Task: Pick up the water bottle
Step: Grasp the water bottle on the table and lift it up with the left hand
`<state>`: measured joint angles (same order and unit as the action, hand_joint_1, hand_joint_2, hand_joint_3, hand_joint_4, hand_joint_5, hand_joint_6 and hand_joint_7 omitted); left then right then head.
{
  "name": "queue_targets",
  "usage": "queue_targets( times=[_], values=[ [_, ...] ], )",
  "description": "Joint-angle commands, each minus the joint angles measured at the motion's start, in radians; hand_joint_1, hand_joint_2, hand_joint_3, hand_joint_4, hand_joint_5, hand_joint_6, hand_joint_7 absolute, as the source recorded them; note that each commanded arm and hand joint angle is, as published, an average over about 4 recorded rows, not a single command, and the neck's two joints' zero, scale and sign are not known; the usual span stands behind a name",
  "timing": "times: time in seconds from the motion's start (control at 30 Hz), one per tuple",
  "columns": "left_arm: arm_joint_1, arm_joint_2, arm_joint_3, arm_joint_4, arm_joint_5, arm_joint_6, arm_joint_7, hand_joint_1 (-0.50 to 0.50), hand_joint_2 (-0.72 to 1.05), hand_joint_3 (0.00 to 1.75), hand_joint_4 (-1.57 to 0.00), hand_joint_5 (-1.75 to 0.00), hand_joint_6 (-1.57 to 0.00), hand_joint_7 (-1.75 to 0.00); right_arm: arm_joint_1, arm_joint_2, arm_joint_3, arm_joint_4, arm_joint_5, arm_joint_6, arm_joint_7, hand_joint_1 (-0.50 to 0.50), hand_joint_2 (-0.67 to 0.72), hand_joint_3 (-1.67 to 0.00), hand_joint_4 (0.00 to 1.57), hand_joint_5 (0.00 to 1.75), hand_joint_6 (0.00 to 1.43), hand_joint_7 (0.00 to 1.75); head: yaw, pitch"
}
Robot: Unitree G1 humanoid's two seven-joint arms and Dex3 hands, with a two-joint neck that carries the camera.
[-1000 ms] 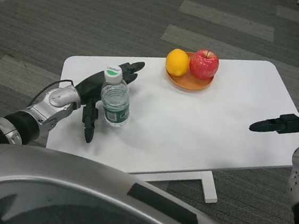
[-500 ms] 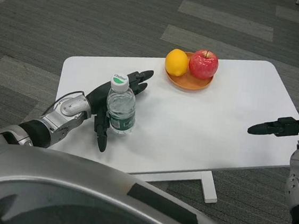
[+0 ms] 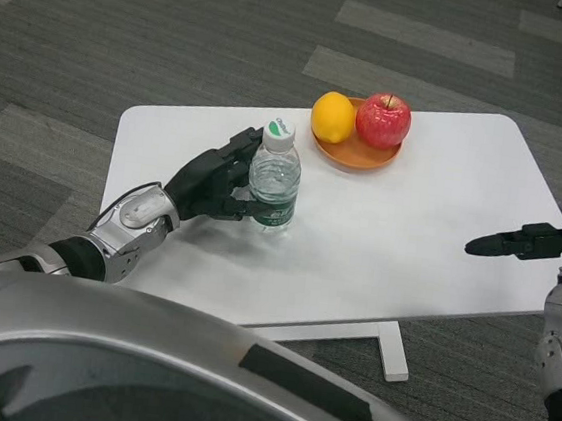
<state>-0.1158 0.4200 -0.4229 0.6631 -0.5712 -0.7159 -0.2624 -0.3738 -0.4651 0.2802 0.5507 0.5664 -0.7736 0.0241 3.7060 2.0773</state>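
Note:
A small clear water bottle with a white cap and a green label stands upright, slightly tilted, near the middle-left of the white table. My left hand grips it from the left, its black fingers wrapped around the bottle's body. Whether the bottle's base touches the table I cannot tell. My right hand hovers over the table's right edge, far from the bottle, with its thumb stretched out toward the left and nothing in it.
An orange plate at the back of the table carries a yellow lemon and a red apple, just behind and to the right of the bottle. Grey carpet surrounds the table.
My left hand has closed its fingers around the bottle and carried it to the right and toward the plate. The right hand has hardly moved.

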Motion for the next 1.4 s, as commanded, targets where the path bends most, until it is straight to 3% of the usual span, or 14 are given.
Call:
queue_targets(
  times=[0.03, 0.17, 0.27, 0.97, 1.23, 1.4],
  values=[
    [-0.008, -0.009, -0.003, 0.010, -0.019, -0.017, 0.008, -0.42, 1.05, 0.17, -0.37, -1.75, -0.01, -0.52, 0.016, 0.005, -0.013, -0.011, 0.009, -0.006, -0.006, -0.50, 0.28, 0.00, 0.00, 0.00, 0.00, 0.07, -0.001, 0.002],
    [-0.007, -0.017, -0.009, 0.013, -0.047, -0.021, 0.011, -0.41, 1.05, 0.09, -0.59, -1.75, -0.09, -0.56, 0.020, 0.006, -0.014, -0.015, 0.009, -0.006, -0.006, -0.50, 0.28, 0.00, 0.00, 0.00, 0.00, 0.07, 0.000, 0.002],
    [-0.008, -0.018, -0.022, 0.015, -0.063, -0.022, 0.010, -0.41, 1.05, 0.11, -0.65, -1.75, -0.12, -0.56, 0.022, 0.006, -0.015, -0.017, 0.009, -0.006, -0.006, -0.50, 0.28, 0.00, 0.00, 0.00, 0.00, 0.07, 0.000, 0.000],
    [-0.018, -0.015, -0.033, 0.018, -0.085, -0.033, 0.009, -0.41, 1.05, 0.15, -0.74, -1.75, -0.18, -0.72, 0.023, 0.008, -0.014, -0.014, 0.009, -0.006, -0.006, -0.50, 0.28, 0.00, 0.00, 0.00, 0.00, 0.07, 0.005, -0.008],
    [-0.019, -0.015, -0.021, 0.016, -0.151, -0.063, 0.011, -0.38, 1.05, 0.09, -0.88, -1.75, -0.24, -1.05, 0.023, 0.009, -0.015, -0.012, 0.009, -0.006, -0.006, -0.50, 0.28, 0.00, 0.00, 0.00, 0.00, 0.07, 0.008, -0.008],
    [-0.018, -0.017, 0.005, 0.013, -0.161, -0.077, 0.011, -0.33, 1.00, 0.09, -0.90, -1.75, -0.26, -1.41, 0.023, 0.010, -0.014, -0.012, 0.009, -0.006, -0.006, -0.50, 0.28, 0.00, 0.00, 0.00, 0.00, 0.07, 0.011, -0.004]
  ],
)
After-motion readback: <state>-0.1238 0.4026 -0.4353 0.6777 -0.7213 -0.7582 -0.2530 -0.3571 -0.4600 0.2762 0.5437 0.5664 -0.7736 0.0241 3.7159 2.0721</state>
